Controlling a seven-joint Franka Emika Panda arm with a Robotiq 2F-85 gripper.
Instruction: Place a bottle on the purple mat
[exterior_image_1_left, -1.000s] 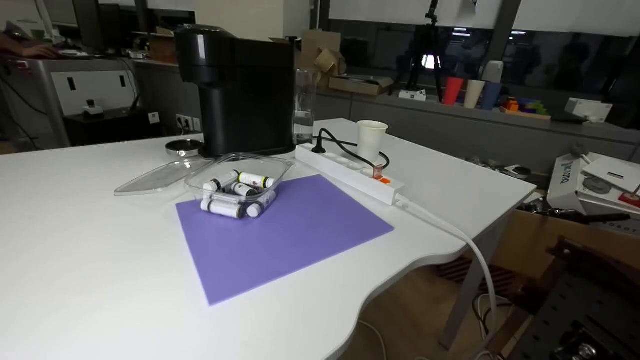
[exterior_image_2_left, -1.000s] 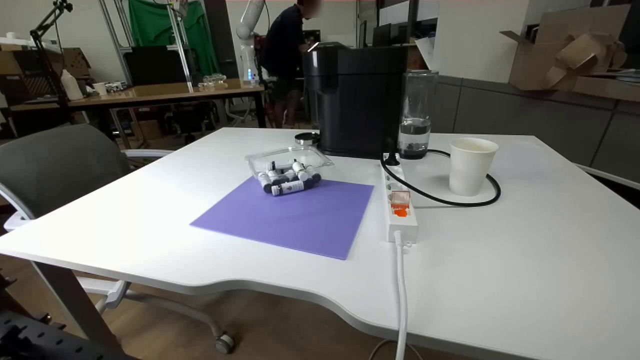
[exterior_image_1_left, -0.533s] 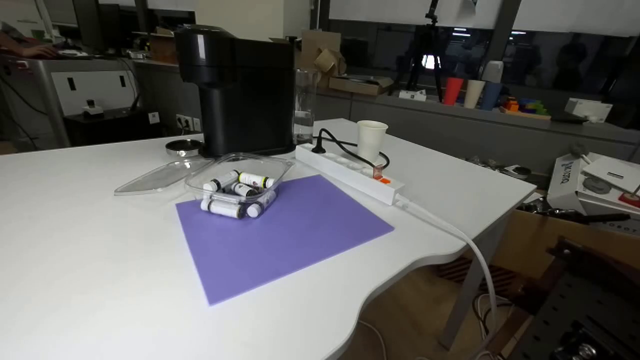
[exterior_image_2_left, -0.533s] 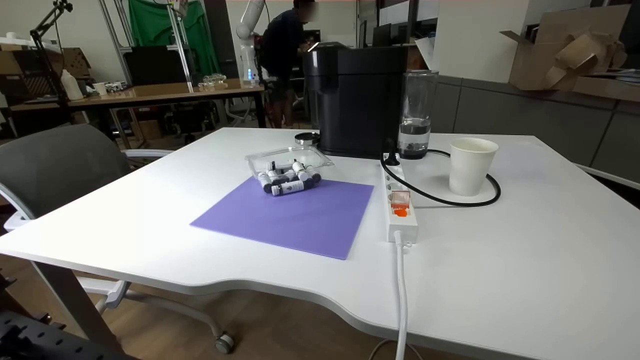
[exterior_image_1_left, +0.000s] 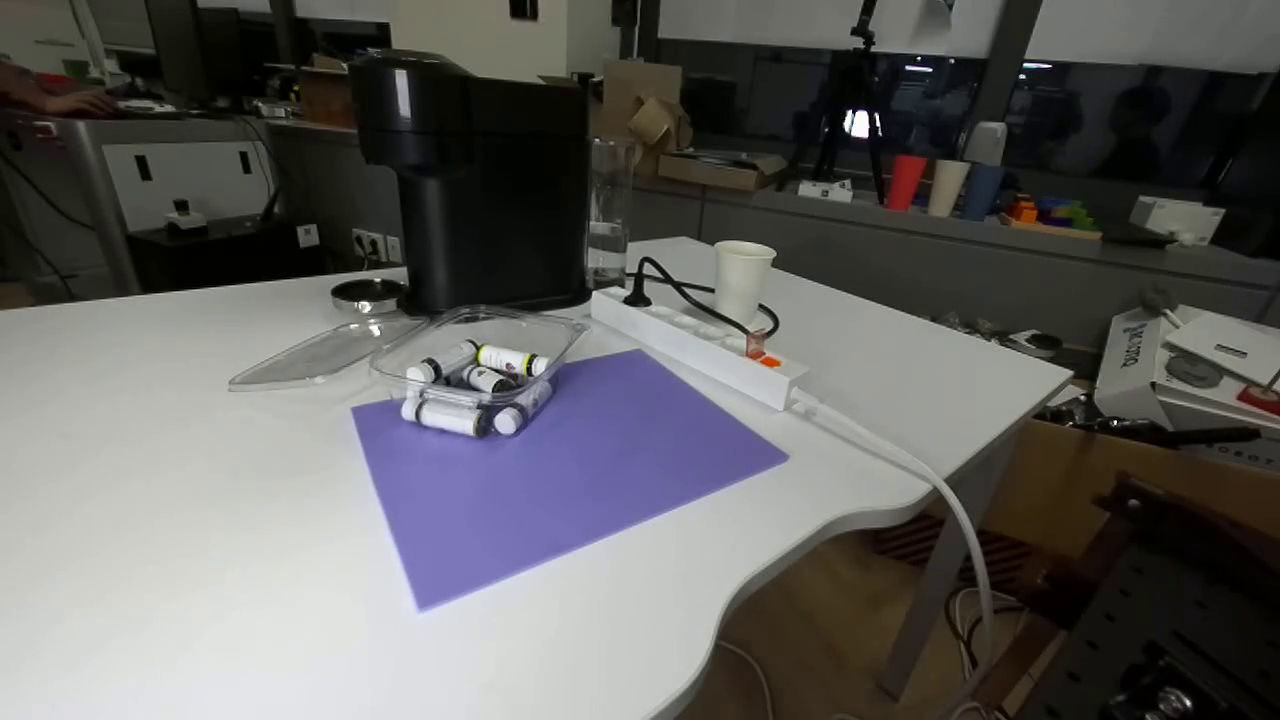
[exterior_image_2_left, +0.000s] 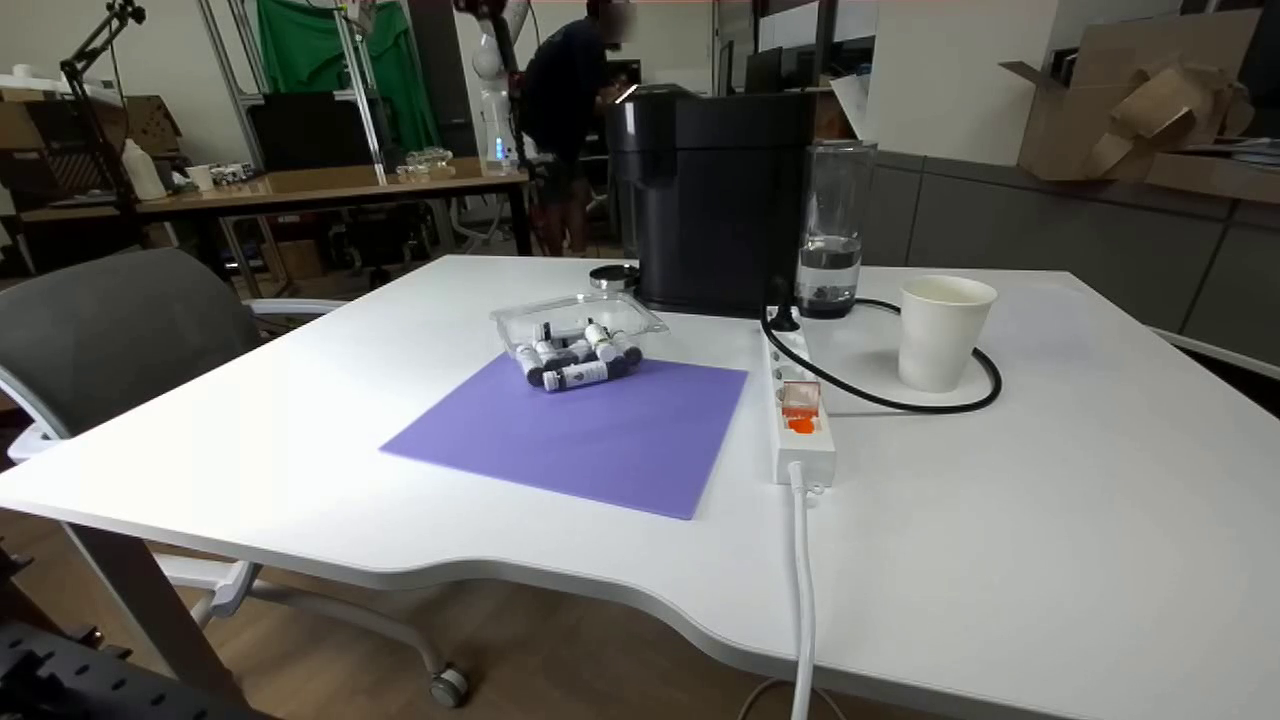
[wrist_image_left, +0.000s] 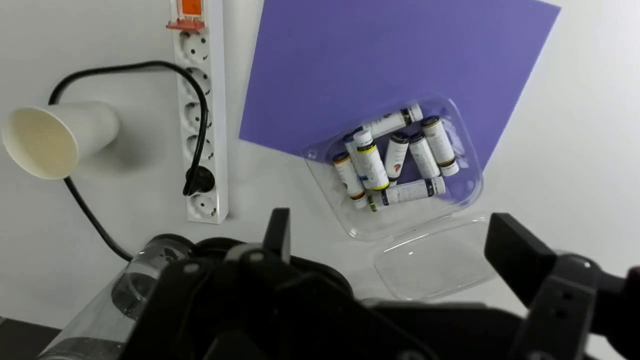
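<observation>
- Tool (wrist_image_left: 389, 236): spread wide, bottom of the wrist view.
- Bottles (wrist_image_left: 396, 152), several, white with dark bands: lying in a clear tub (wrist_image_left: 381, 223), right of centre.
- Tub: partly over the purple mat (wrist_image_left: 395, 57) at top, partly over the white tabletop (wrist_image_left: 575, 155).
- Clear lid (wrist_image_left: 440, 262): just below tub.
- Power strip (wrist_image_left: 218, 125): left of mat.
- White cup (wrist_image_left: 95, 125): far left.
</observation>
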